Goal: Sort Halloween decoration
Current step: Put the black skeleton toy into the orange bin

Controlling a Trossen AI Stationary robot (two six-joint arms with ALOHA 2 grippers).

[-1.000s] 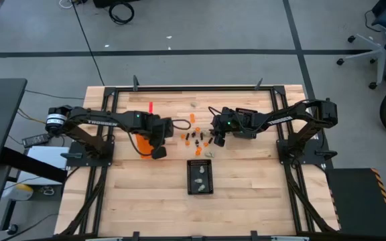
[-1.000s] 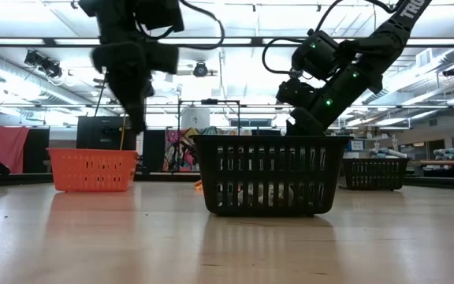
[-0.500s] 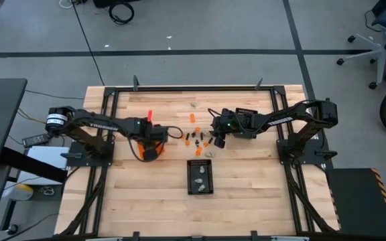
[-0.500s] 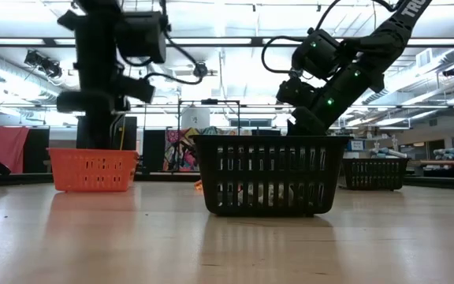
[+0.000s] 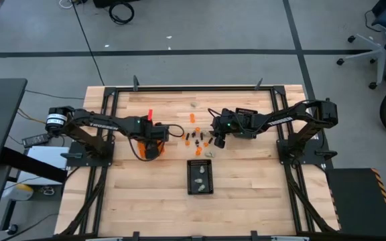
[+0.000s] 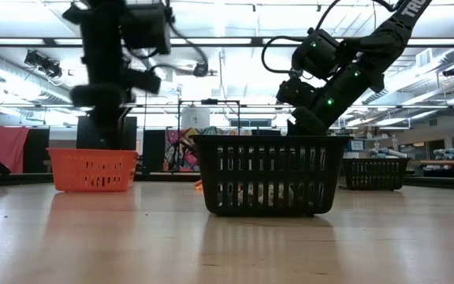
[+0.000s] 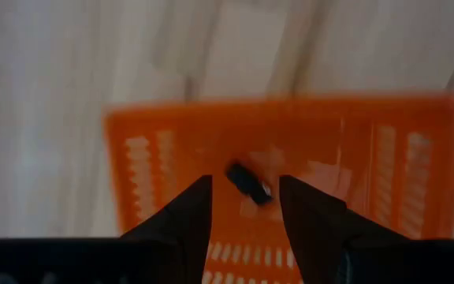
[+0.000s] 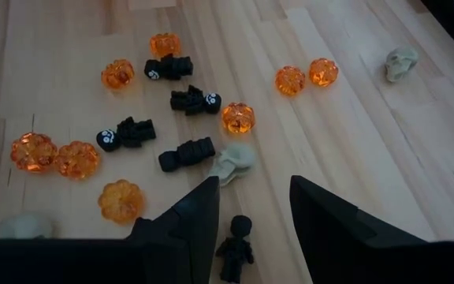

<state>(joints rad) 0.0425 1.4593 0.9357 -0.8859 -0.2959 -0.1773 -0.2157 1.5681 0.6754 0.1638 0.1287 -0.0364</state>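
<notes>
The Halloween decoration lies spread on the wooden table [image 5: 246, 194] in the middle: orange pumpkins [image 8: 238, 117], black figures [image 8: 126, 134] and pale skulls [image 8: 235, 162]. My right gripper [image 8: 254, 183] hovers open above them, over one black figure [image 8: 235, 248]. My left gripper [image 7: 245, 181] stands open, pointing down over the orange bin [image 7: 369, 158]. A small black piece [image 7: 252, 184] shows between and beyond its fingers, apart from both. Whether it is in the air or on the bin's floor I cannot tell.
A black mesh bin [image 5: 200, 176] with pale pieces inside stands nearer the front edge, below the pile. The orange bin [image 6: 93, 170] sits to the left of the pile. One skull [image 8: 401, 63] lies apart toward the far edge. A black frame [image 5: 193, 88] rims the table.
My left gripper has swung from beside the orange bin's near right corner to a spot over the bin, going toward the table's left edge. It has sunk toward the bin and tipped more steeply downward. My right arm has kept still.
</notes>
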